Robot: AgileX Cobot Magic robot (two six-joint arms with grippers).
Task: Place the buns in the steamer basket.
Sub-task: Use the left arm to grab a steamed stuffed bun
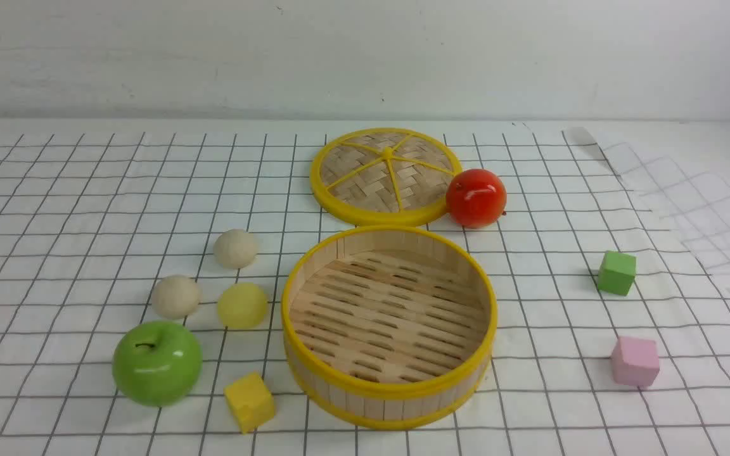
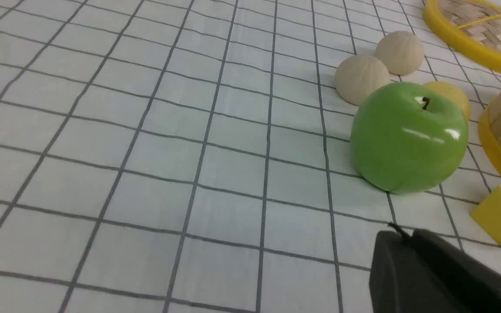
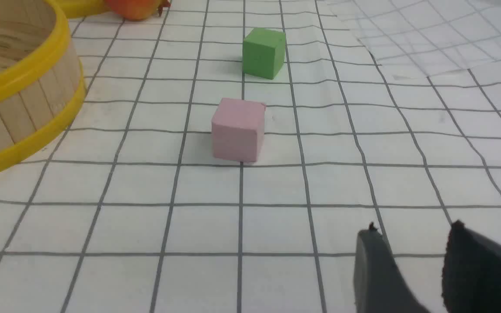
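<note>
Start from the steamer basket (image 1: 390, 400): it stands open at centre, near you, its slotted floor bare, so none of the task is done and the step in hand is the first reach.

The green apple (image 1: 157, 362) is next in bulk, at the near left. It stands between your left arm and the targets (in the left wrist view it hides most of the yellow one), so come down from above rather than sweeping in low.

Beyond it, left of the basket, lie the three pieces you want. The pale yellow bun (image 1: 242, 305) is just beside the basket wall, a cream bun (image 1: 175, 296) lies to its left, and a second cream bun (image 1: 236, 248) lies farther off. I'd take the pale yellow one first, since its carry looks shortest. Centre over it, as a round ball will likely roll from an off-centre pinch.

Mind the yellow cube (image 1: 249, 401) near the basket's left foot.

The left gripper (image 2: 403, 235) shows its fingers closed together on nothing, so open wide before descending. The right gripper (image 3: 413, 228) hangs slightly parted and empty near the pink cube (image 3: 237, 129) on the right; leave it there.
</note>
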